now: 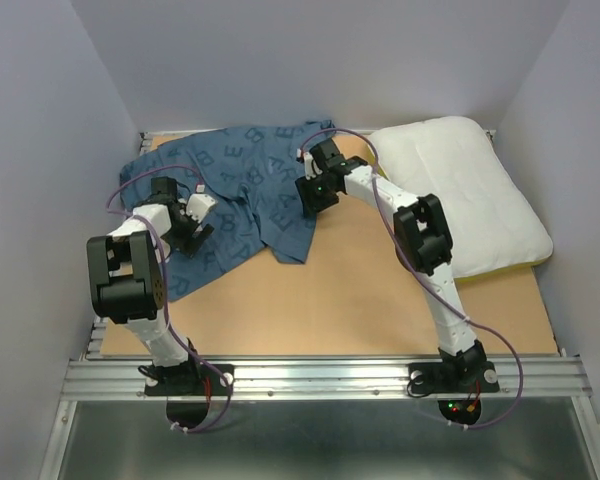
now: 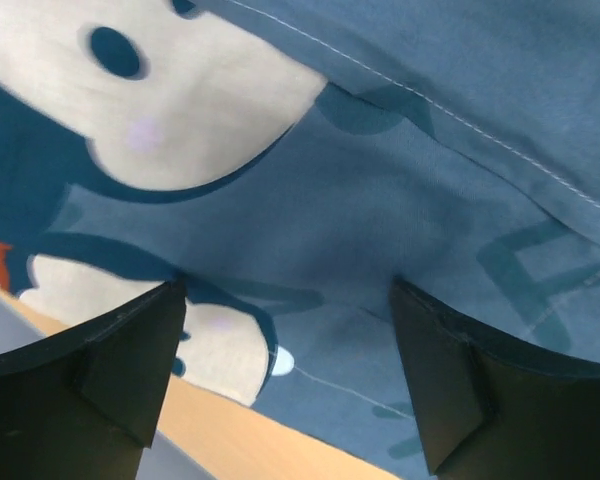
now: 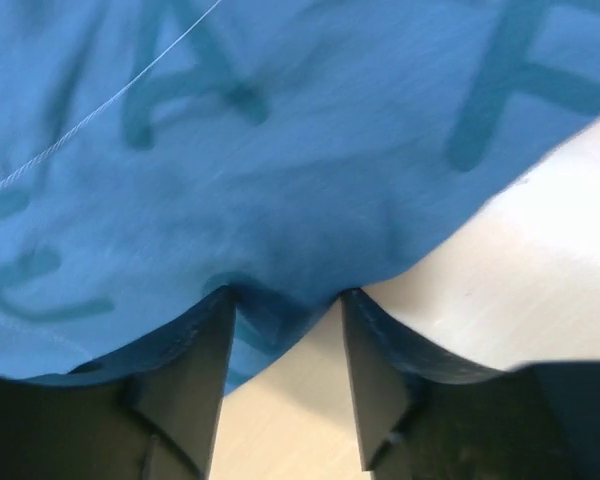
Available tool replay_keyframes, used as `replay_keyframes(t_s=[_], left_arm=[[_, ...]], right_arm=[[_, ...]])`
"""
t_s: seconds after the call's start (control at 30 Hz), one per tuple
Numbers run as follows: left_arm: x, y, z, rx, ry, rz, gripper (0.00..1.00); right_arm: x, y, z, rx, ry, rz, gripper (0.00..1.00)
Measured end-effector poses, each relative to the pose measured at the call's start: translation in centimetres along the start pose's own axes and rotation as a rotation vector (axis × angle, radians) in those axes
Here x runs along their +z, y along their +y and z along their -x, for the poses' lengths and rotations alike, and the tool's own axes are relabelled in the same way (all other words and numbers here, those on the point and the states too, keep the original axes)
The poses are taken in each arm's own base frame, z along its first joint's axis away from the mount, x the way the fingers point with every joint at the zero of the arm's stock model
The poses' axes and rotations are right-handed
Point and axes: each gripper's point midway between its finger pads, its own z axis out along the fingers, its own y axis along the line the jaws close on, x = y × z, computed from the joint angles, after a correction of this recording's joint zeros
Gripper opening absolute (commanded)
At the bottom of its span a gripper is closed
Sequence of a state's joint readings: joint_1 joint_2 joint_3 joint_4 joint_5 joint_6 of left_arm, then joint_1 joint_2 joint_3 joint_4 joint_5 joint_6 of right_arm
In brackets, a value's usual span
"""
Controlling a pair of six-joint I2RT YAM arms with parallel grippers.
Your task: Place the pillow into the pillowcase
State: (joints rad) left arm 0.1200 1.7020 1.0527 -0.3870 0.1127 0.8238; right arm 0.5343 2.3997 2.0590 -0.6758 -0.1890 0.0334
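The pillowcase (image 1: 230, 190) is lying crumpled at the far left of the table (image 1: 360, 300). The pillow (image 1: 470, 190) is resting outside it, at the far right. The left gripper (image 2: 288, 290) is hovering wide open over the printed fabric. The right gripper (image 3: 287, 295), its arm reaching leftward, is straddling the hem with narrow-set jaws — whether it is pinching cannot be told.

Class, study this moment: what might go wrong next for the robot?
1. The right fingers straddle only the pillowcase edge; it may slip out, or both layers may get pinched together.
2. The left fingers stand open over crumpled fabric, holding nothing, so a one-sided lift could bunch it further.
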Motion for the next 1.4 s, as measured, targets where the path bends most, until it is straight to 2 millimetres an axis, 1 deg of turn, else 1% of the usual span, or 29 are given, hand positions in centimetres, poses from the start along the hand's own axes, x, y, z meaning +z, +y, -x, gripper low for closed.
replay_keyframes(t_s=[0.07,0.1,0.13,0.23,0.27,0.3,0.37,0.43,0.47,0.5,0.57,0.6,0.63,0.7,0.73,0.77,0.8,0.87,0.9,0.97,1.03,1.1,1.13,1.17,1.2,1.23,1.3,1.33,1.4], left_arm=[[0.5,0.1,-0.1,0.029,0.002,0.003,0.71],[0.6,0.3,-0.1,0.040,0.000,0.008,0.59],[0.7,0.1,-0.2,0.058,-0.001,0.003,0.54],[1.0,-0.4,-0.3,0.115,-0.002,-0.016,0.23],[1.1,-0.7,-0.2,0.131,-0.005,-0.024,0.06],[1.2,-1.3,-0.2,0.162,-0.006,-0.044,0.00],[1.1,-2.4,0.0,0.223,-0.004,-0.056,0.00],[0.9,-4.6,0.6,0.299,-0.008,-0.079,0.00],[0.4,-7.8,1.8,0.387,-0.027,-0.125,0.00],[0.2,-9.6,2.3,0.432,-0.039,-0.159,0.00],[-1.3,-18.2,4.4,0.631,-0.096,-0.321,0.03],[-1.7,-20.6,4.7,0.683,-0.113,-0.371,0.10],[-2.6,-23.9,5.1,0.760,-0.132,-0.439,0.21],[-5.0,-29.7,5.1,0.866,-0.161,-0.590,0.49],[-6.4,-31.6,5.2,0.895,-0.168,-0.646,0.55],[-7.6,-32.8,5.8,0.902,-0.187,-0.684,0.64],[-9.0,-33.6,7.0,0.879,-0.216,-0.713,0.64],[-11.0,-33.7,9.9,0.834,-0.277,-0.723,0.69],[-12.6,-33.4,12.6,0.801,-0.345,-0.713,0.69],[-14.8,-31.8,16.2,0.736,-0.434,-0.695,0.69],[-16.8,-27.9,20.5,0.630,-0.542,-0.643,0.69],[-17.4,-21.8,24.1,0.493,-0.617,-0.535,0.69],[-17.3,-20.2,24.9,0.459,-0.633,-0.501,0.69],[-16.4,-15.6,26.2,0.365,-0.643,-0.413,0.69],[-16.0,-13.8,26.6,0.327,-0.645,-0.378,0.69],[-14.5,-10.7,27.4,0.264,-0.638,-0.313,0.70],[-12.0,-7.7,28.1,0.195,-0.620,-0.242,0.70],[-9.8,-6.6,28.2,0.160,-0.590,-0.214,0.70],[-5.7,-5.6,28.3,0.106,-0.532,-0.187,0.69]], right_arm=[[0.3,-1.0,0.6,0.009,-0.014,-0.044,0.26],[0.5,-1.6,0.8,0.018,-0.020,-0.067,0.23],[0.6,-2.3,1.2,0.026,-0.030,-0.085,0.20],[0.5,-4.6,2.1,0.045,-0.058,-0.146,0.09],[0.3,-5.5,2.2,0.057,-0.063,-0.167,0.06],[0.0,-6.7,2.4,0.072,-0.069,-0.189,0.04],[-0.7,-9.1,2.7,0.099,-0.081,-0.226,0.04],[-1.4,-11.2,3.0,0.123,-0.095,-0.255,0.04],[-1.7,-12.2,3.1,0.132,-0.103,-0.267,0.04],[-2.0,-13.0,3.4,0.136,-0.116,-0.278,0.05],[-2.9,-14.8,3.9,0.152,-0.143,-0.298,0.06],[-3.2,-15.4,4.1,0.156,-0.152,-0.305,0.07],[-3.7,-15.9,4.4,0.161,-0.167,-0.305,0.10],[-4.6,-16.3,5.1,0.163,-0.192,-0.303,0.25],[-5.2,-16.2,5.6,0.154,-0.206,-0.292,0.57],[-5.9,-15.9,6.2,0.146,-0.225,-0.278,0.69],[-6.6,-15.5,6.7,0.128,-0.239,-0.267,0.82],[-8.0,-14.4,7.7,0.101,-0.275,-0.235,0.86],[-8.8,-13.7,7.9,0.090,-0.284,-0.223,0.87],[-10.7,-12.8,8.0,0.077,-0.308,-0.210,0.87],[-12.7,-11.6,7.5,0.071,-0.321,-0.190,0.86],[-14.4,-10.0,5.9,0.066,-0.315,-0.150,0.85],[-14.7,-9.5,5.4,0.064,-0.314,-0.130,0.85],[-15.3,-8.5,4.0,0.067,-0.305,-0.094,0.85],[-15.6,-7.8,3.1,0.066,-0.293,-0.070,0.85],[-15.7,-6.7,1.5,0.069,-0.265,-0.025,0.85],[-15.5,-5.3,-0.4,0.064,-0.235,0.033,0.85],[-15.3,-4.7,-1.4,0.060,-0.216,0.055,0.84],[-14.1,-2.5,-4.2,0.028,-0.143,0.103,0.83]])
